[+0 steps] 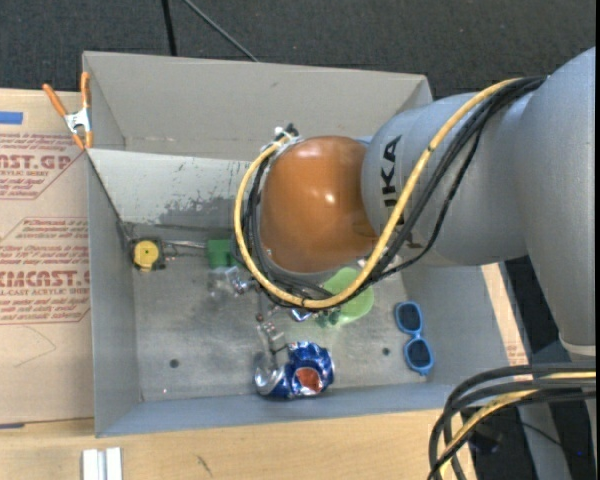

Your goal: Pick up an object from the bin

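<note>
Starting at the gripper [271,336], we see its metal end low in the bin [260,98], below the orange cover [315,203] on the wrist. We cannot tell whether it is spread or pressed together, because the glinting metal there merges with what lies beneath it. We also cannot say that it holds anything.

The nearest thing is a crushed can [298,371], which lies just beside the gripper's end, towards the front wall and about midway along it. It is blue with a red patch and bare silver at the crumpled left end, and it is flattened and creased out of its round shape. We judge it to be light, thin-walled and springy. The painted skin should be slippery and the folds sharp, and it may buckle further under a hard squeeze. We think the best hold is across the flattened middle, where two sides lie roughly parallel, and not on the ragged silver end.

Further out, a pale green thing [352,303] peeks from under the cover. Blue sunglasses [413,336] lie to the right, well apart from the can. A small green block [218,252] and a yellow round thing [145,255] sit towards the left wall.
</note>
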Robot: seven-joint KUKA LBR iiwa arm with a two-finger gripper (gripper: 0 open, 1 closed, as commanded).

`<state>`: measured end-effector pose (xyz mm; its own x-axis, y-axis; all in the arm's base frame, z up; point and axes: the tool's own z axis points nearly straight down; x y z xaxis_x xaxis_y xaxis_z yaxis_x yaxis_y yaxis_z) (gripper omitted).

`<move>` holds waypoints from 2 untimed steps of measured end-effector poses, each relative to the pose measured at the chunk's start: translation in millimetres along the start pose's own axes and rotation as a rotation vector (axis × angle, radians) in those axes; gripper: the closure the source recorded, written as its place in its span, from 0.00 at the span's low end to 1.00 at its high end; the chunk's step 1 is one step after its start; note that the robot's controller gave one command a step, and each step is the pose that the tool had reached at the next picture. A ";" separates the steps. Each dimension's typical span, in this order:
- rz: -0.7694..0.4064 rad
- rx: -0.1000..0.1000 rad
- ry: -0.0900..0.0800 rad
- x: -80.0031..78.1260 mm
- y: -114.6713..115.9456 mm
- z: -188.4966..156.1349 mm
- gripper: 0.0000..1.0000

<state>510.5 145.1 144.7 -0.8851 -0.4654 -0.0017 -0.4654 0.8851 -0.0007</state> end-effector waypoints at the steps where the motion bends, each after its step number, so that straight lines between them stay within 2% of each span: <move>1: -0.012 0.000 0.004 50.8 -53.3 1.8 0.00; 2: -0.305 -0.001 -0.002 63.2 -64.0 69.3 0.00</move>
<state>484.5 59.0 75.4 -0.7046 -0.7096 -0.0031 -0.7096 0.7046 -0.0007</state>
